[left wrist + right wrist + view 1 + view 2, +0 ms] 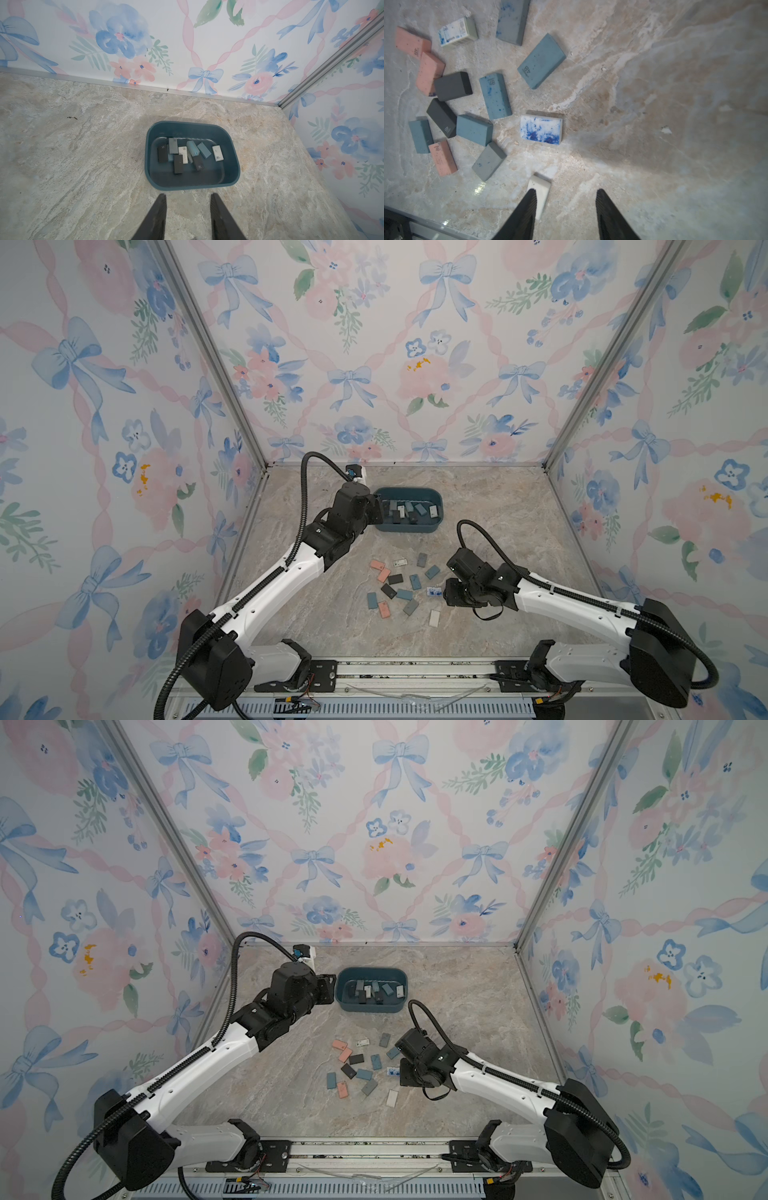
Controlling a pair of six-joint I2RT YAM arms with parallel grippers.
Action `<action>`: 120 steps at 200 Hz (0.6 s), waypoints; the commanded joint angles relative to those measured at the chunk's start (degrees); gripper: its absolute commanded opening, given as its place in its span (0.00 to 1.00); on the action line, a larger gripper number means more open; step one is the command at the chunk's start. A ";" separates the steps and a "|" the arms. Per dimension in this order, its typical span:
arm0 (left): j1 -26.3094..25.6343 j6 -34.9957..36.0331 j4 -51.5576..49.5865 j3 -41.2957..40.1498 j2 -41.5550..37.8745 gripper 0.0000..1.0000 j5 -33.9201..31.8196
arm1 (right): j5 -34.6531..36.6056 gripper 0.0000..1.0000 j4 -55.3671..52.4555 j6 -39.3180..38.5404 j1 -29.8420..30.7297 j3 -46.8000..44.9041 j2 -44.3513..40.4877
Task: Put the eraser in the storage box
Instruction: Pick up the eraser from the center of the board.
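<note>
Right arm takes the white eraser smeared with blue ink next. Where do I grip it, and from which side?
Come straight down from above and pinch the blue-smeared white eraser across its two long edges. It lies flat with bare table all around, so both fingers should fit. The right gripper is open; its wrist probably needs turning.

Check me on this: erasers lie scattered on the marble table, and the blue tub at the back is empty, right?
Not empty: the storage box already holds several erasers, as the left wrist view shows. Others lie scattered on the table.
</note>
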 commanded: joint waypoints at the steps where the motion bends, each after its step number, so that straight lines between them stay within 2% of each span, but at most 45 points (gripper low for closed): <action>1: -0.10 -0.10 1.98 -2.02 -1.39 0.38 -0.35 | 1.82 0.51 -0.93 3.57 2.31 -0.97 0.97; 120: -0.08 -0.93 1.96 -5.83 -4.41 0.39 -0.44 | 1.39 0.60 -0.34 7.74 9.00 -0.14 5.14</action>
